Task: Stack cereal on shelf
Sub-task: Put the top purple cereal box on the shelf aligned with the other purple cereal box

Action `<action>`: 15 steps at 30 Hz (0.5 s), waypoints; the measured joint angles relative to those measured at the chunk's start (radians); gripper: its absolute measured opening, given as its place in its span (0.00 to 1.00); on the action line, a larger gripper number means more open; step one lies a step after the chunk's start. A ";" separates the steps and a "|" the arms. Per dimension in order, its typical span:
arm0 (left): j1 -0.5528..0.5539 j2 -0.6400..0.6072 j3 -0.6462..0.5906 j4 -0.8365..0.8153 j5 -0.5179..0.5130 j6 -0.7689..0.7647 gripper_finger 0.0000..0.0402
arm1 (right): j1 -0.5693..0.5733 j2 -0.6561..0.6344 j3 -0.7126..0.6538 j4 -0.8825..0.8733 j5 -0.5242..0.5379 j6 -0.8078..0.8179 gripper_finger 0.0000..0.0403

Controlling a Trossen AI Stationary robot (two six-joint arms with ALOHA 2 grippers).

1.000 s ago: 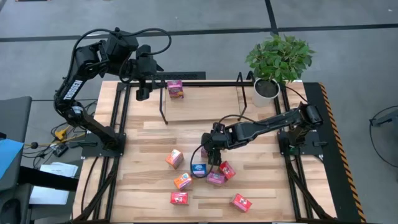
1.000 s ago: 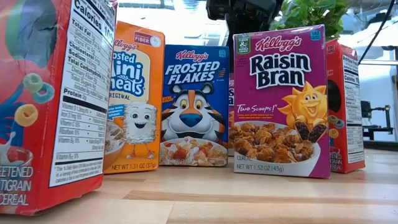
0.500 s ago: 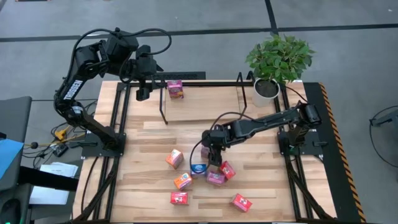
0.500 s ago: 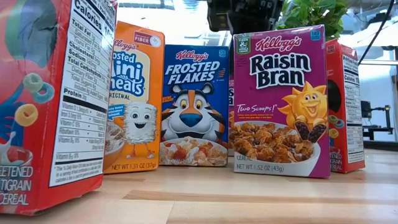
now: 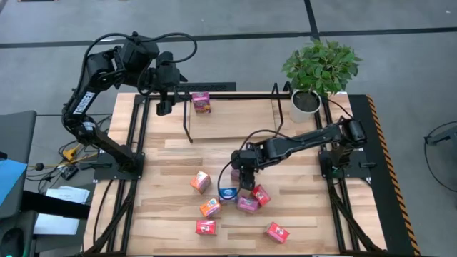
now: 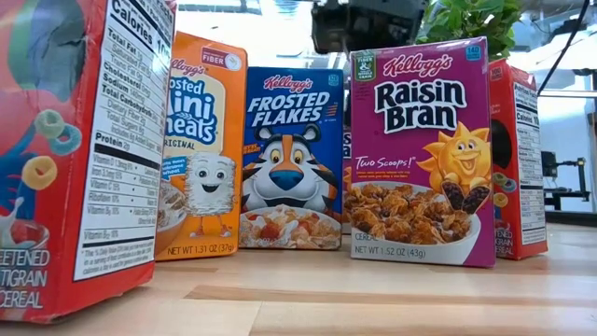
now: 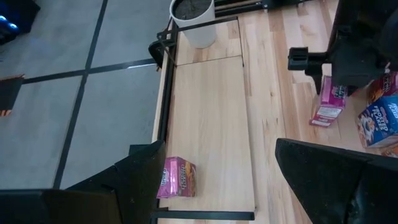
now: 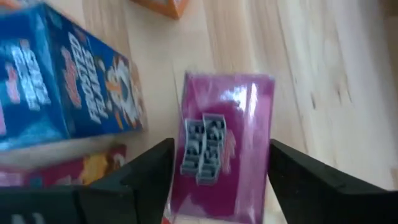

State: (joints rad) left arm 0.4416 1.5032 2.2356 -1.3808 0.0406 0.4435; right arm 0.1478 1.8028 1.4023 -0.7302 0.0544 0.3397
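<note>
The right gripper [image 8: 214, 180] straddled a small magenta cereal carton [image 8: 227, 140] mid-worktop, jaws spread, not visibly clamping. The left gripper [image 5: 163, 107], jaws released, hung beside the thin black-rod shelf [image 5: 187, 121].

Both arms [image 5: 107, 86] matte blk, jointed; blk cable loops; white lettering on L arm
</note>
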 joint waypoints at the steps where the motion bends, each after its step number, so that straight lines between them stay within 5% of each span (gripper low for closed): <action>1: 0.000 0.000 0.000 0.000 0.000 0.000 0.74 | 0.000 0.008 -0.001 0.002 0.000 0.000 0.66; 15: 0.000 0.000 0.000 -0.001 -0.003 0.008 0.74 | -0.026 0.006 0.003 0.001 -0.006 -0.017 0.44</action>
State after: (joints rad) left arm 0.4416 1.5036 2.2356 -1.3819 0.0372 0.4514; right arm 0.1220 1.8091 1.4055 -0.7291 0.0486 0.3231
